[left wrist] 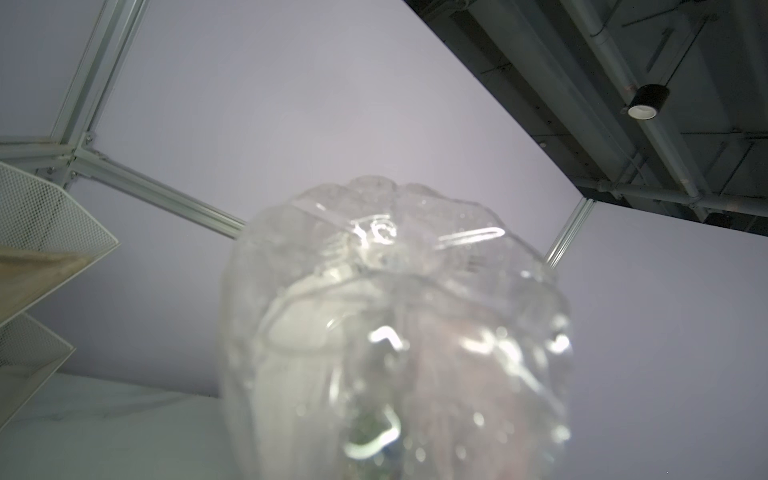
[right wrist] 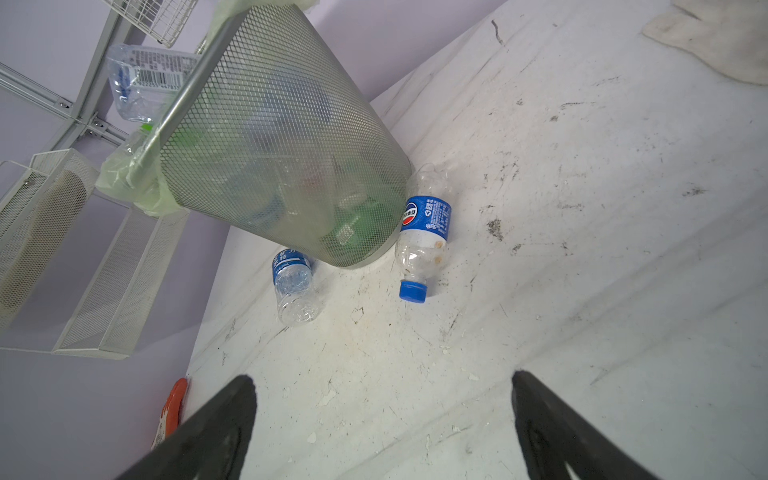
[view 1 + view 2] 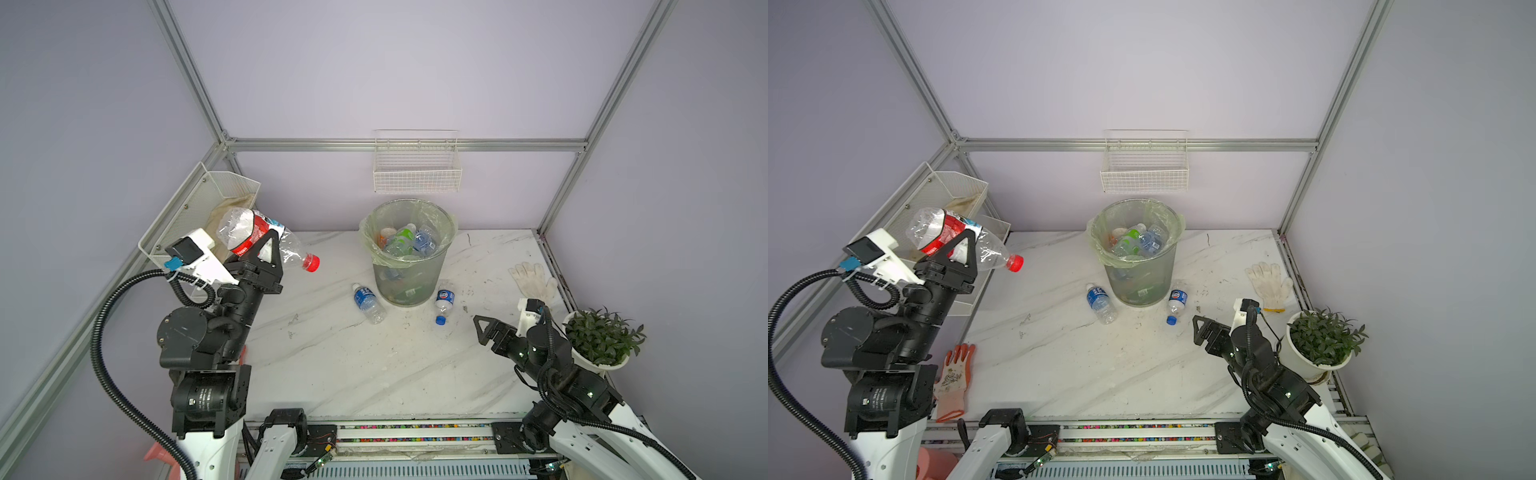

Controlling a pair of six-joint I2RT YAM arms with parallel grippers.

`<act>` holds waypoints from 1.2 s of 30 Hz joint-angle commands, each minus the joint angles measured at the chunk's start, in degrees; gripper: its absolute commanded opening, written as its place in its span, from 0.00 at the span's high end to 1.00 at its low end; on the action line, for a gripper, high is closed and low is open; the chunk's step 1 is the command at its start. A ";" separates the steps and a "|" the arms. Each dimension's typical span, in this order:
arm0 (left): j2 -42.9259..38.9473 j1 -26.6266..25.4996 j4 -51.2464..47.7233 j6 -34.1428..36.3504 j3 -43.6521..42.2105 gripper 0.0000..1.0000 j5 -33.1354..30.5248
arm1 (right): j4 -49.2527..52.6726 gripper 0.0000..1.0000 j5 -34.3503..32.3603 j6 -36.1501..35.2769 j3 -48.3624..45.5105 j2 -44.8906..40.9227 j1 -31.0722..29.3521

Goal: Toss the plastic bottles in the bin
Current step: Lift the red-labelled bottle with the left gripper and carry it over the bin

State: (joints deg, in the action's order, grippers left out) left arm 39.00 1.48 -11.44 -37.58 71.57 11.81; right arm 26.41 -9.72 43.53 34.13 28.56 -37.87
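— Where do we have the bottle?
— Our left fingers (image 3: 271, 236) clamp the red-label bottle (image 3: 248, 237) high, well left of the bin (image 3: 409, 286). Its red cap (image 3: 311, 262) points toward the bin.
— And our right fingers (image 2: 224, 415)?
— They are apart, nearer to the blue-label bottle (image 3: 444, 303) on the worktop (image 3: 332, 353).

The bin (image 2: 291, 124) is fine grey metal mesh, matt, lined with a thin, filmy pale green plastic bag (image 2: 124, 174). The red-labelled bottle (image 3: 245, 235) is clear, glossy, crumpled plastic with a shiny label. The tabletop (image 2: 582, 249) is white and marble-patterned, smooth but scuffed and gritty. The white glove (image 3: 534, 278) is knitted cloth.
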 commanded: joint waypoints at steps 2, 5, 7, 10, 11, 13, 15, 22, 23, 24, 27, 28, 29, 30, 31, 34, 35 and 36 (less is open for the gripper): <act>2.37 -0.14 8.72 2.52 3.85 0.72 0.39 | -0.04 0.03 0.65 1.42 -0.86 0.01 -0.01; 5.21 -0.12 10.45 2.30 5.49 0.72 0.96 | 0.08 0.03 0.84 1.43 -0.55 0.31 -0.01; 8.02 -0.12 10.79 2.01 7.27 0.72 1.99 | 0.13 0.03 0.75 1.32 -0.16 0.58 -0.01; 11.79 -0.60 11.84 1.90 9.66 0.72 3.27 | -0.09 0.03 0.75 1.22 0.30 0.96 -0.01; 12.82 -1.04 12.18 2.24 10.21 0.72 3.18 | -0.28 0.03 0.76 1.29 0.32 1.13 -0.01; 15.17 -2.75 12.59 4.06 11.47 0.72 2.04 | -0.70 0.02 1.01 1.29 0.41 1.54 -0.01; 17.42 -5.78 12.61 7.32 12.81 0.72 0.26 | -1.09 0.03 1.23 1.25 0.48 1.92 0.00; 28.70 -18.31 12.26 18.02 18.66 0.69 -6.88 | -1.07 0.03 1.41 0.88 1.42 2.91 -0.01; 30.42 -19.27 12.24 18.86 19.38 0.69 -7.43 | -0.79 0.03 1.39 0.85 1.67 2.91 -0.01; 32.51 -20.32 12.16 20.05 20.32 0.69 -8.03 | -0.38 0.03 1.25 0.79 1.88 2.78 -0.01; 39.05 -22.44 11.15 23.35 22.51 0.68 -10.40 | 0.85 0.03 0.81 0.67 2.29 2.09 -0.01; 41.30 -23.03 10.60 24.78 23.05 0.68 -11.24 | 1.33 0.03 0.68 0.68 2.42 1.67 -0.01; 44.58 -23.62 9.71 26.99 23.72 0.68 -11.70 | 1.65 0.03 0.60 0.67 2.41 1.30 -0.01; 47.33 -24.46 7.98 29.65 25.00 0.66 -12.92 | 1.95 0.03 0.55 0.62 2.40 0.84 0.02; 50.27 -25.32 5.63 32.52 26.49 0.60 -14.47 | 2.29 0.03 0.55 0.65 2.35 0.27 -0.01; 57.25 -27.37 -3.57 39.59 34.40 0.08 -16.53 | 3.08 0.03 1.17 0.84 2.31 -1.10 -0.01; 58.07 -28.32 -5.91 41.24 36.95 0.04 -18.26 | 3.40 0.03 1.34 0.81 2.38 -1.51 -0.01; 58.01 -29.61 -6.89 43.01 38.04 0.00 -20.50 | 3.41 0.03 1.57 0.84 2.37 -1.88 -0.01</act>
State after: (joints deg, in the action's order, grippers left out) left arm 97.71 -25.63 -10.94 -4.51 100.22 -3.18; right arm 27.24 -8.08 44.27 34.94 27.64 -37.87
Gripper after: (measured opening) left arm 0.964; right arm 0.974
